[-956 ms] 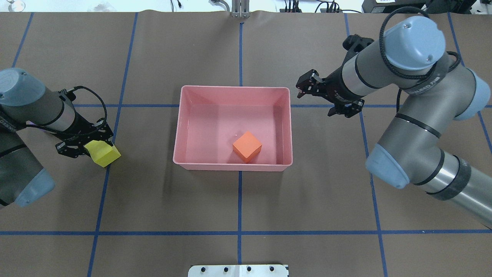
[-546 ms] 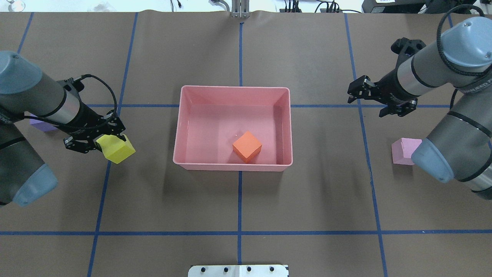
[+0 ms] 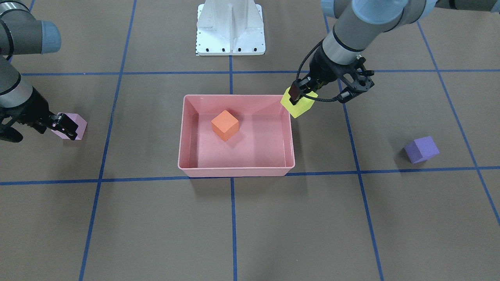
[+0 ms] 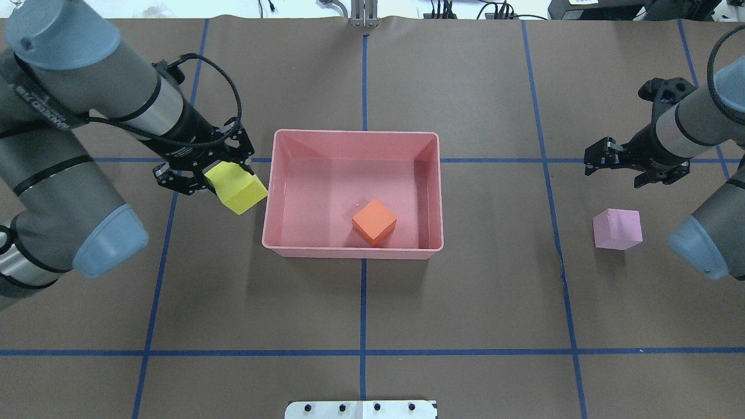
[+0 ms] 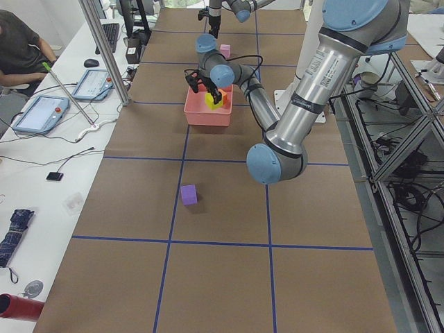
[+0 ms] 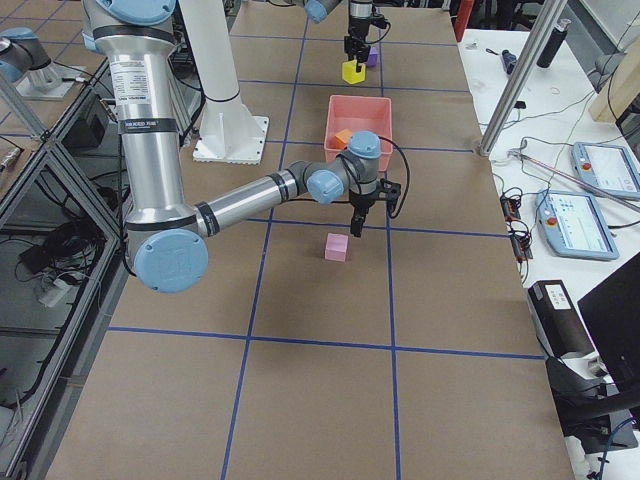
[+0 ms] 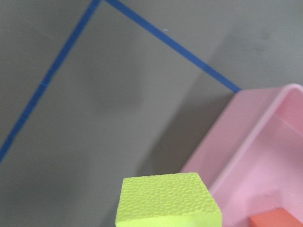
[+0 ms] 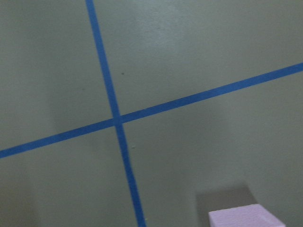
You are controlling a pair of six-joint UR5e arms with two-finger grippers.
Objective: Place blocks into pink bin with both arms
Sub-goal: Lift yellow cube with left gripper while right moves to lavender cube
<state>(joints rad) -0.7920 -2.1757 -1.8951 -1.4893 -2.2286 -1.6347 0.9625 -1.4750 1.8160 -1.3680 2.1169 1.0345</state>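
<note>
The worktop (image 4: 465,302) is covered in brown paper, marked into large squares by blue tape lines (image 4: 363,349). A white pedestal (image 3: 230,29) stands at the robot's edge. Along the far long side runs a white bench carrying tablets (image 5: 41,112) and cables, with a person (image 5: 21,45) seated at it and an aluminium post (image 5: 104,48) rising from its edge.

The pink bin (image 4: 352,135) sits mid-worktop. Its short wall on the robot's left stands between the bin floor and the yellow cube (image 4: 240,195), which the left tool (image 4: 218,177) grips in the air right at that rim (the wrist view shows it over paper, just outside the wall). The left arm's bulk hides the purple cube (image 3: 421,149) from the overhead view; it lies on the paper well out on that side. The right tool (image 4: 589,161) hangs empty with jaws apart, near the light pink cube (image 4: 617,228) and not touching it.

There are four cubes: an orange cube (image 4: 374,222) in the bin, one held, and two on the paper. There is one bin and two arms.
</note>
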